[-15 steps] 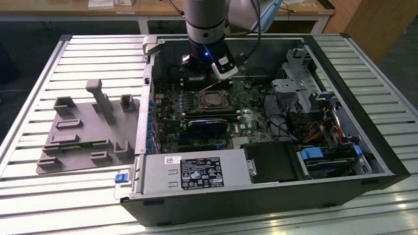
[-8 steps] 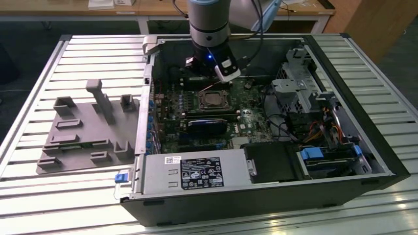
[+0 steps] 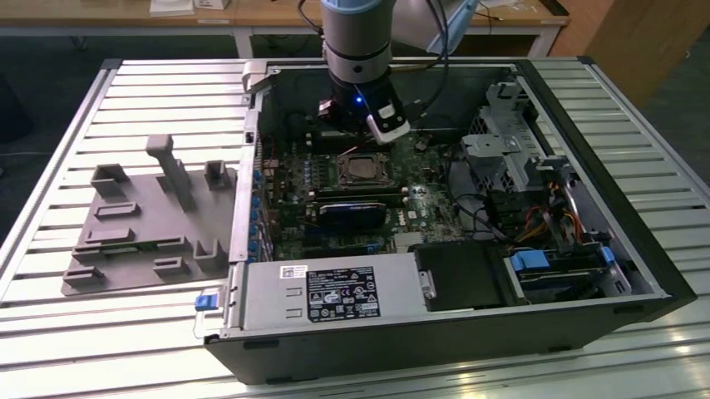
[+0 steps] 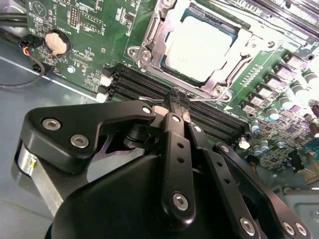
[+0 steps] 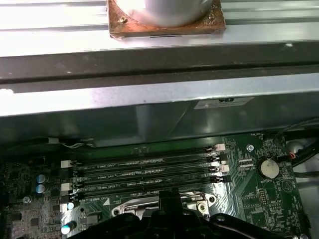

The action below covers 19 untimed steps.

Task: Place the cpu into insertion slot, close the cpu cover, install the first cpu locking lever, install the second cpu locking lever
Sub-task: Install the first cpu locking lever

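The cpu [image 4: 199,45] lies flat in its socket on the green motherboard, silvery-tan top up; in the exterior view the cpu [image 3: 357,170] is mid-board. The cpu cover [image 4: 246,47], a silvery frame plate, lies down around it. My gripper [image 4: 178,105] is shut, with its black fingertips at the socket's edge beside the memory slots. They touch a thin metal lever [image 4: 207,97] that runs along that edge. They do not pinch it. In the exterior view the gripper [image 3: 352,143] hangs just behind the socket. In the first wrist view the gripper [image 5: 168,196] meets the socket frame [image 5: 199,204].
Black memory slots [image 5: 149,169] run right behind the socket, with a coin battery [image 4: 56,42] farther off. A graphics card [image 3: 355,212], the power supply box [image 3: 332,291] and drive cages [image 3: 510,141] crowd the case. A grey fixture [image 3: 145,224] sits on the table at the exterior view's left.
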Tool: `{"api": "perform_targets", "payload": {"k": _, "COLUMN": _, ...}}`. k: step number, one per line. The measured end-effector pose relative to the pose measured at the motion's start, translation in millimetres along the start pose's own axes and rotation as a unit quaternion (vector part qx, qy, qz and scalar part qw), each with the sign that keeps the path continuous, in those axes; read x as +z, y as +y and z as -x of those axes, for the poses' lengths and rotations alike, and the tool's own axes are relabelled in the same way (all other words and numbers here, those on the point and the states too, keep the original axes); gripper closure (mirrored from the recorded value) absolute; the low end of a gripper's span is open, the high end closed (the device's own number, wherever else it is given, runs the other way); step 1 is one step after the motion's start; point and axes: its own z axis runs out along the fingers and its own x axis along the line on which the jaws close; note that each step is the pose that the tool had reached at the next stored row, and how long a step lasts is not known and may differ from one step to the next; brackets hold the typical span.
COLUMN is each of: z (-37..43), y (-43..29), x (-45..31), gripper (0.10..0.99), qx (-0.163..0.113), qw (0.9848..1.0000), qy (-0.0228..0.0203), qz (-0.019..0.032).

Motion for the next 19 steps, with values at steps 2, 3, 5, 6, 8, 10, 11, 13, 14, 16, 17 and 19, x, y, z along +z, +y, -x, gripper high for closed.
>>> {"api": "perform_targets", "payload": {"k": 2, "z": -0.1, "y": 0.9, "x": 1.0, "gripper": 0.984, "qx": 0.0, "qw": 1.0, "qy": -0.0002, "qz": -0.0002}}
{"api": "perform_targets", "payload": {"k": 3, "z": -0.1, "y": 1.4, "x": 1.4, "gripper": 0.984, "qx": 0.0, "qw": 1.0, "qy": -0.0002, "qz": -0.0004}}
{"api": "perform_targets", "payload": {"k": 5, "z": -0.3, "y": 2.3, "x": 2.2, "gripper": 0.984, "qx": 0.0, "qw": 1.0, "qy": -0.0003, "qz": -0.0008}}
{"api": "perform_targets", "payload": {"k": 6, "z": -0.3, "y": 2.9, "x": 2.5, "gripper": 0.984, "qx": 0.0, "qw": 1.0, "qy": -0.0003, "qz": -0.001}}
{"api": "perform_targets", "payload": {"k": 8, "z": -0.5, "y": 4.2, "x": 3.4, "gripper": 0.984, "qx": 0.0, "qw": 1.0, "qy": -0.0004, "qz": -0.0012}}
{"api": "perform_targets", "payload": {"k": 10, "z": -0.5, "y": 5.7, "x": 4.3, "gripper": 0.984, "qx": 0.0, "qw": 1.0, "qy": -0.0004, "qz": -0.0014}}
{"api": "perform_targets", "payload": {"k": 11, "z": -0.6, "y": 6.4, "x": 4.7, "gripper": 0.984, "qx": 0.0, "qw": 1.0, "qy": -0.0004, "qz": -0.0014}}
{"api": "perform_targets", "payload": {"k": 13, "z": -0.4, "y": 7.3, "x": 5.6, "gripper": 0.984, "qx": 0.0, "qw": 1.0, "qy": -0.0004, "qz": -0.0016}}
{"api": "perform_targets", "payload": {"k": 14, "z": -0.4, "y": 7.3, "x": 5.9, "gripper": 0.984, "qx": 0.0, "qw": 1.0, "qy": -0.0004, "qz": -0.0018}}
{"api": "perform_targets", "payload": {"k": 16, "z": -0.5, "y": 7.1, "x": 6.7, "gripper": 0.984, "qx": 0.001, "qw": 1.0, "qy": -0.0011, "qz": -0.0025}}
{"api": "perform_targets", "payload": {"k": 17, "z": -0.6, "y": 7.0, "x": 7.2, "gripper": 0.984, "qx": 0.001, "qw": 1.0, "qy": -0.0023, "qz": -0.0028}}
{"api": "perform_targets", "payload": {"k": 19, "z": -0.6, "y": 6.7, "x": 8.2, "gripper": 0.984, "qx": 0.001, "qw": 1.0, "qy": -0.0051, "qz": -0.0044}}
